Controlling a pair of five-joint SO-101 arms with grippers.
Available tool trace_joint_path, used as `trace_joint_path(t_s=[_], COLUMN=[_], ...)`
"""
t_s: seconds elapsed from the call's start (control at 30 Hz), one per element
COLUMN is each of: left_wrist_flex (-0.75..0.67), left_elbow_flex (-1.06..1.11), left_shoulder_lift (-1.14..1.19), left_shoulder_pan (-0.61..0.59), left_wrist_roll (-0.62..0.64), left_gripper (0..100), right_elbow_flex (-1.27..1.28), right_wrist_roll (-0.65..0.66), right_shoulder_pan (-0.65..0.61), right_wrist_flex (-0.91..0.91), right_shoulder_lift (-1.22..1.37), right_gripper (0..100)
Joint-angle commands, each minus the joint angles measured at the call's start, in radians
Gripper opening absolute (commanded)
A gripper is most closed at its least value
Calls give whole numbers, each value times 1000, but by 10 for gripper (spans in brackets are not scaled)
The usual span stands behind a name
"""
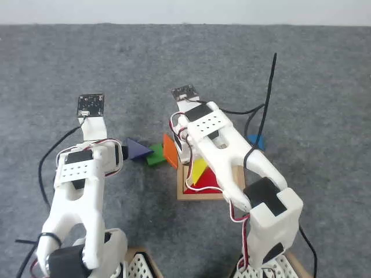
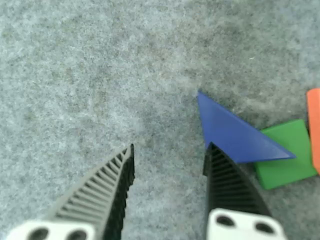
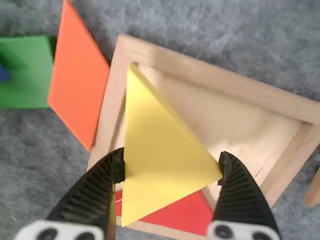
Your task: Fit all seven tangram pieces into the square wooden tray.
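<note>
Yellow triangle (image 3: 152, 165), flat, sharp-cornered, clamped in right gripper (image 3: 172, 154) over wooden tray (image 3: 240, 87); left gripper (image 2: 170, 145) spread apart.

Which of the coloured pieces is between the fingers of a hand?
The yellow triangle, held by the right hand over the tray. The blue triangle lies on the carpet beside the open left hand; the red piece lies in the tray.

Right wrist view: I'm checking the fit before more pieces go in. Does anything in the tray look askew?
Yes. The yellow triangle, held between the right pincer's fingers, is not seated flat. It sits skewed to the wooden tray's walls and overlaps the red piece.
</note>
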Motion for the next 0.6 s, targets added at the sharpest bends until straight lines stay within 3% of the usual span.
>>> trace_joint_path(t_s=[0.0, 0.37, 0.57], left_wrist_flex=[-20, -20, -20], left_elbow_flex=[-18, -18, -18], left_shoulder_lift=[-2, -2, -2], left_shoulder_pan=[0, -3, -5], left_wrist_roll=[6, 6, 6], left_gripper=[220, 220, 220], right_elbow_flex=[-11, -8, -8], right_wrist_roll=[-14, -21, -104], right_shoulder_pan=[-44, -58, -58], right_wrist_flex=[-10, -13, -15], right_shoulder_lift=[-21, -13, -13], right_gripper=[106, 106, 106])
